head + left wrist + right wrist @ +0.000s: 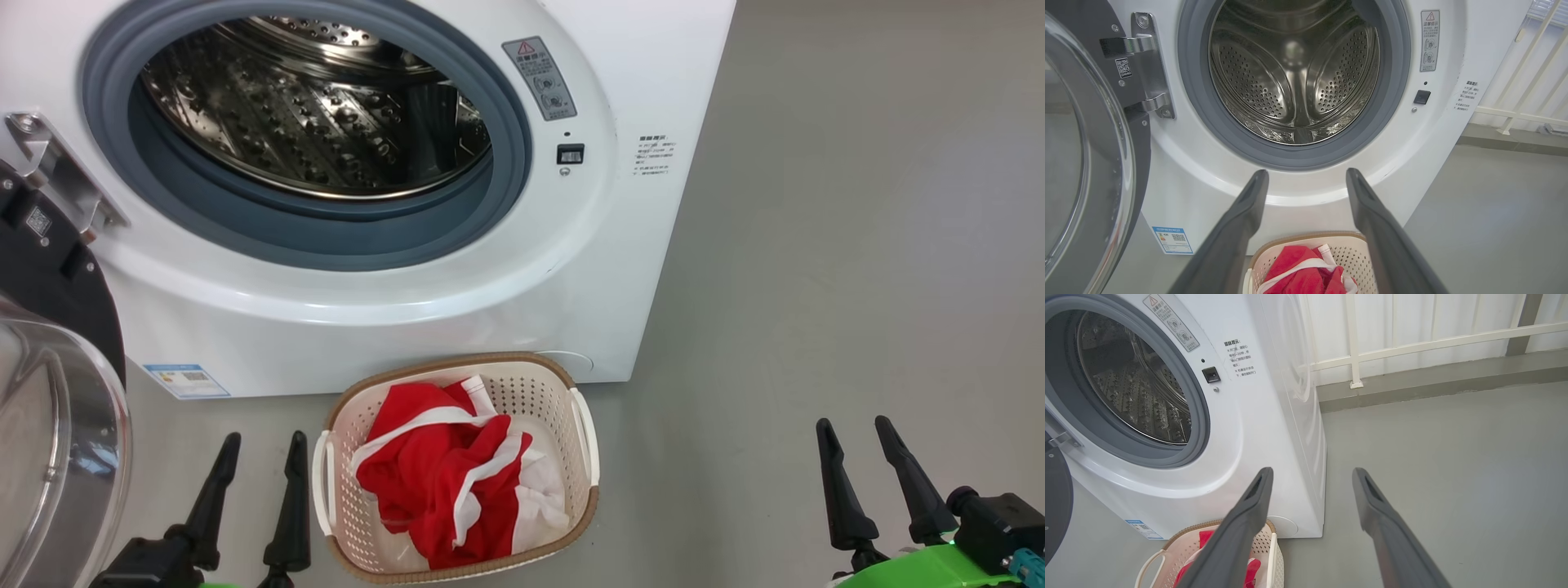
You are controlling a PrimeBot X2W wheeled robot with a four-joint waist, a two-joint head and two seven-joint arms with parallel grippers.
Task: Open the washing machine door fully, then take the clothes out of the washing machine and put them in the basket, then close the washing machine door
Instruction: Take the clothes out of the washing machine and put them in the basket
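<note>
At near left the round black-rimmed glass door (57, 441) hangs wide, red-and-white clothes (441, 474) lie in the cream perforated plastic basket (457, 359), so the open, empty left gripper (265, 437) should, I think, push its rim steadily rightward; right gripper (853, 422) open too.

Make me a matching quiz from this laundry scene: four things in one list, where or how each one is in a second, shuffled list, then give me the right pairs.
Things
1. washing machine door
2. clothes
3. basket
4. left gripper

Places or states
A. on the floor, in front of the washing machine
B. fingers apart, holding nothing
C. standing open on its hinge, at the robot's left
D. piled inside the basket

Pairs: 1-C, 2-D, 3-A, 4-B
</note>
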